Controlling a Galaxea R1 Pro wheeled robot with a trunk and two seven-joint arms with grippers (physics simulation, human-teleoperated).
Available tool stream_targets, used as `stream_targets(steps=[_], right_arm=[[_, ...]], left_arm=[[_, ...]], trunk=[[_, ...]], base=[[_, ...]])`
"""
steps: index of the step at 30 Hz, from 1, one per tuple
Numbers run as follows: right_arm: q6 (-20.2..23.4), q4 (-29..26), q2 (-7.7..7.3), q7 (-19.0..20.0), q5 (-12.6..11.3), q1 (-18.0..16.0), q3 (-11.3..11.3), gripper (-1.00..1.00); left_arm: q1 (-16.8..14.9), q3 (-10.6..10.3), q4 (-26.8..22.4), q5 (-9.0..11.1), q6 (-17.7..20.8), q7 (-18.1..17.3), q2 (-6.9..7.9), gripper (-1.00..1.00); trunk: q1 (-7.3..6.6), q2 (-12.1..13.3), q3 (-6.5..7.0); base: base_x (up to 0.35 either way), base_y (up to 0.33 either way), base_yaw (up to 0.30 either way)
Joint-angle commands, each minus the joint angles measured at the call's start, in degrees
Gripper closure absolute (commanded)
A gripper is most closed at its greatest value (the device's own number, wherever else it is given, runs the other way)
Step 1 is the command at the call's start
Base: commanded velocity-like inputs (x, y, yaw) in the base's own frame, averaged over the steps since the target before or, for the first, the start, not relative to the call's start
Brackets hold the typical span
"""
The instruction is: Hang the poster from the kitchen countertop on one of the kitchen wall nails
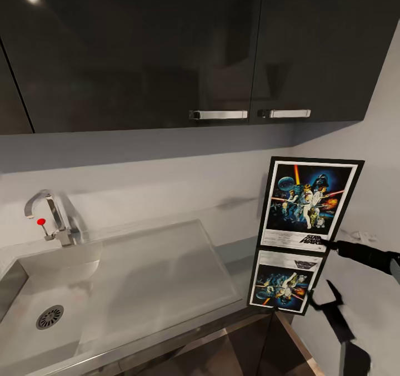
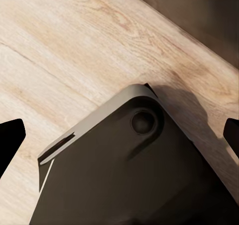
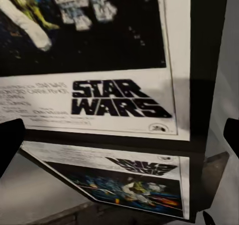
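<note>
The poster (image 1: 309, 202) stands upright at the far right end of the worktop (image 1: 166, 265), its foot on the steel and its dimmer mirror image lying in the sheen below it. So it's not lifted yet: the pick-up is the step in hand, and the hanging is all to come. No wall nail can be made out on the pale wall from here.

The right gripper (image 1: 328, 244) is reaching in from the right, its dark tip just at the poster's lower right corner by the title lettering. In the right wrist view its fingertips (image 3: 10, 142) sit wide apart at the frame's edges, jaws spread, nothing between them yet.

The left gripper (image 2: 119, 135) is also spread wide and carrying nothing, pointing down at the wood floor (image 2: 74, 45) and the robot's own base (image 2: 129, 170).
</note>
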Motion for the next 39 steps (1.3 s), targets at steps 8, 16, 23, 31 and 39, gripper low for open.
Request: stream_targets(steps=[8,16,23,31,39], right_arm=[[-0.18,0.08,1.89,-2.24,0.36,-0.89,-0.71,-1.0],[-3.14,0.15,1.69,-4.99,0.42,-0.89,-0.78,-1.0],[-3.61,0.17,1.39,-6.78,0.33,-0.83,-0.78,-1.0],[-3.68,0.18,1.23,-6.87,0.32,-0.76,-0.78,-1.0],[-3.61,0.18,1.0,-6.92,0.3,-0.84,-0.89,-1.0]], left_arm=[[0.02,-0.01,-0.17,0.6,-0.03,0.03,0.02,-1.0],[0.02,-0.01,-0.17,0.6,-0.02,0.03,0.02,-1.0],[0.02,-0.01,-0.17,0.6,-0.02,0.03,0.02,-1.0],[0.02,-0.01,-0.1,0.6,-0.02,0.03,0.02,-1.0],[0.02,-0.01,-0.09,0.6,-0.02,0.03,0.02,-1.0]], trunk=[[0.01,-0.06,-0.07],[0.01,-0.06,-0.07],[0.01,-0.06,-0.07],[1.11,-2.07,-0.97],[2.87,-5.27,-2.41]], base=[[0.0,0.0,0.0],[0.0,0.0,0.0],[0.0,0.0,0.0],[0.0,0.0,0.0],[0.0,0.0,0.0]])
